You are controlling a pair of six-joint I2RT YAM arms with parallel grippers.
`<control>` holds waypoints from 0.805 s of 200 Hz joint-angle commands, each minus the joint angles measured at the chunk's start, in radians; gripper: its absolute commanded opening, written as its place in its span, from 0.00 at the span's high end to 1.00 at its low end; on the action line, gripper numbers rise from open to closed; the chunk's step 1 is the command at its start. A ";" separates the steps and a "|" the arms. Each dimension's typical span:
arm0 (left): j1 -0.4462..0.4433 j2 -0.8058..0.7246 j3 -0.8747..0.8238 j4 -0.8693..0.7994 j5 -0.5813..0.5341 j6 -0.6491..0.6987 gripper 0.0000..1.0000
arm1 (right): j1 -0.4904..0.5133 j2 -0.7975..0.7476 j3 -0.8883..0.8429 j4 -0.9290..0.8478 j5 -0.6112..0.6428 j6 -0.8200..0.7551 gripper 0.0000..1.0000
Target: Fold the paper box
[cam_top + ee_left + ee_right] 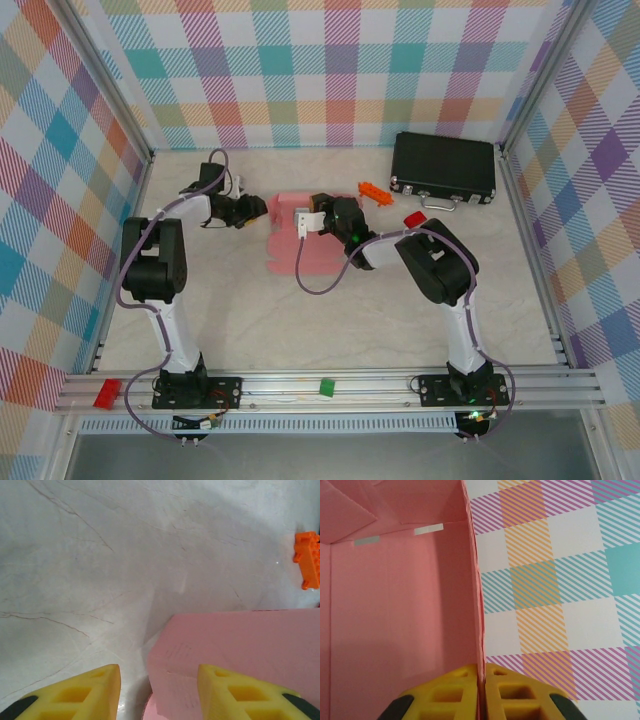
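The pink paper box (300, 240) lies partly folded at the middle of the table, between the two arms. My right gripper (312, 222) is shut on one upright wall of it; in the right wrist view the thin pink wall (476, 595) runs edge-on into the closed yellow fingers (455, 695), with the box's inside to the left. My left gripper (258, 210) sits at the box's left end. Its yellow fingers (80, 695) stand apart, open, with a pink corner flap (185, 680) between them, touching neither that I can see.
A black case (444, 168) stands at the back right. A small orange piece (372, 191) and a red piece (413, 219) lie right of the box; the orange one (309, 559) shows at the left wrist view's edge. Checked walls enclose the table.
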 commanded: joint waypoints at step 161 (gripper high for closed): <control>-0.076 0.007 -0.026 0.047 0.071 0.067 0.69 | 0.009 0.044 0.026 -0.003 0.012 -0.015 0.88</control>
